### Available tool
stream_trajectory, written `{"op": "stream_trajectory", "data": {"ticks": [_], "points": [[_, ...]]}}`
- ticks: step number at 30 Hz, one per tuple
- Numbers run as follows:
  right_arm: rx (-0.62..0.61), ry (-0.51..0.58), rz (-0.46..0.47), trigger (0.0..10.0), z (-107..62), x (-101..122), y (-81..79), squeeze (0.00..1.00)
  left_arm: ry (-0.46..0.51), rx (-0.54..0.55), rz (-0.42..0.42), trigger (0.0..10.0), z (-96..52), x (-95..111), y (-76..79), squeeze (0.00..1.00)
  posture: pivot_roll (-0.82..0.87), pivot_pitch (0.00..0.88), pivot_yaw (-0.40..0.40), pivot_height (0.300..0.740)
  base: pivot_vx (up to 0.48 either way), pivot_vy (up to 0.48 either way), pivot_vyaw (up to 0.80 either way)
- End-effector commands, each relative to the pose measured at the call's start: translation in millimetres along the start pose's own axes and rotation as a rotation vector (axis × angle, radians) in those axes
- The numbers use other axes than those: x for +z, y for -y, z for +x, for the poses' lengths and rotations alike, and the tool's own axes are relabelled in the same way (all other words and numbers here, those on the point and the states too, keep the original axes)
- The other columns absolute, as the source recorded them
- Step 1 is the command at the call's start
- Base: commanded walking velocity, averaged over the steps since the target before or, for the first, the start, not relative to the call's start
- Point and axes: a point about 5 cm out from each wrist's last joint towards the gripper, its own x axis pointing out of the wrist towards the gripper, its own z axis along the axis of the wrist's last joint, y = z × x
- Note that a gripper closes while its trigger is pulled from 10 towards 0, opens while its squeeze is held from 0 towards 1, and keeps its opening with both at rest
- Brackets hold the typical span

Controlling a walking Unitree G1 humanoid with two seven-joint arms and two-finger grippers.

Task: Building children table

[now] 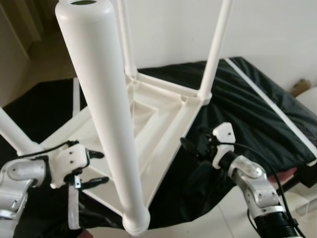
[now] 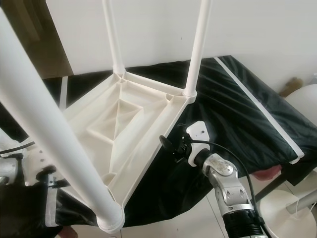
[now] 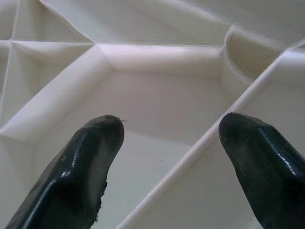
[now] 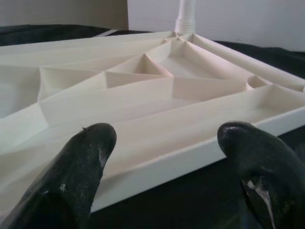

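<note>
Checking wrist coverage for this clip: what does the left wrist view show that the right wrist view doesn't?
Left wrist view: the left gripper, open, over the upturned tabletop's ribbed underside, beside a curved leg socket.

Right wrist view: the right gripper, open, facing the tabletop's outer rim, the black cloth beneath, a fitted white leg and the wall.

Both: two black fingers apart, holding nothing, and white ribs.

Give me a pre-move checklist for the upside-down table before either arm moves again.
1. All four legs seated in their corners: ok; nearest leg stands in its socket.
2. Table top lies flat, ribbed underside up, on the black cover: ok.
3. Left end effector open, holding nothing: ok.
4. Right end effector open, beside the table's edge: ok.
5. Legs tight: cannot tell.
</note>
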Motion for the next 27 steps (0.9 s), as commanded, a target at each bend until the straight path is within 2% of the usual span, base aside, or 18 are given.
{"op": "stream_trajectory", "data": {"ticks": [1,4,8,13,16,17,22,24,25,27], "points": [[0.002,-0.003,0.009,10.0,-2.0,1.2,0.2,0.0,-0.027,0.061,0.013,10.0,4.9,-4.7,-0.8,0.0,-0.01,0.0,0.007,0.74,0.0,0.0,0.0],[-0.008,0.008,0.01,10.0,-4.1,6.8,3.7,0.0,-0.111,-0.003,0.046,10.0,8.9,-13.9,-0.3,0.0,-0.03,0.0,0.019,0.74,0.0,0.0,0.0],[-0.014,0.012,0.019,10.0,-4.9,9.1,3.6,0.0,-0.196,-0.025,0.07,10.0,10.6,-23.4,-3.5,0.0,-0.03,0.0,0.026,0.74,0.0,0.0,0.0],[-0.014,0.01,0.022,10.0,-4.7,9.4,2.1,0.0,-0.225,-0.027,0.1,10.0,11.9,-26.3,-5.4,0.0,-0.03,0.0,0.028,0.74,0.0,0.0,0.0],[-0.017,0.007,0.023,10.0,-3.7,10.0,1.4,0.0,-0.228,0.009,0.069,10.0,14.7,-27.8,-11.6,0.0,-0.03,0.0,0.031,0.74,0.0,0.0,0.0],[-0.018,0.008,0.021,10.0,-3.3,10.5,0.8,0.0,-0.239,0.058,0.026,10.0,18.1,-29.8,-16.3,0.0,-0.03,0.0,0.033,0.74,0.0,0.0,0.0],[-0.019,0.009,0.019,10.0,-2.9,11.4,0.0,0.0,-0.26,0.122,-0.025,10.0,23.0,-33.0,-22.2,0.0,-0.03,0.0,0.033,0.74,0.0,0.0,0.0],[-0.035,-0.002,0.005,10.0,-2.4,9.8,1.3,0.0,-0.22,0.152,-0.197,10.0,33.2,-35.8,-21.5,0.0,-0.03,0.0,0.036,0.74,0.0,0.0,0.0],[-0.035,-0.002,0.005,10.0,-2.4,9.8,1.3,0.0,-0.22,0.152,-0.197,10.0,33.2,-35.8,-21.5,0.0,-0.03,0.0,0.036,0.74,0.0,0.0,0.0],[-0.05,-0.006,0.0,10.0,-0.9,9.0,2.5,0.0,-0.245,0.206,-0.337,10.0,46.0,-43.3,-20.6,0.0,-0.04,0.0,0.038,0.74,0.0,0.0,0.0]]}}
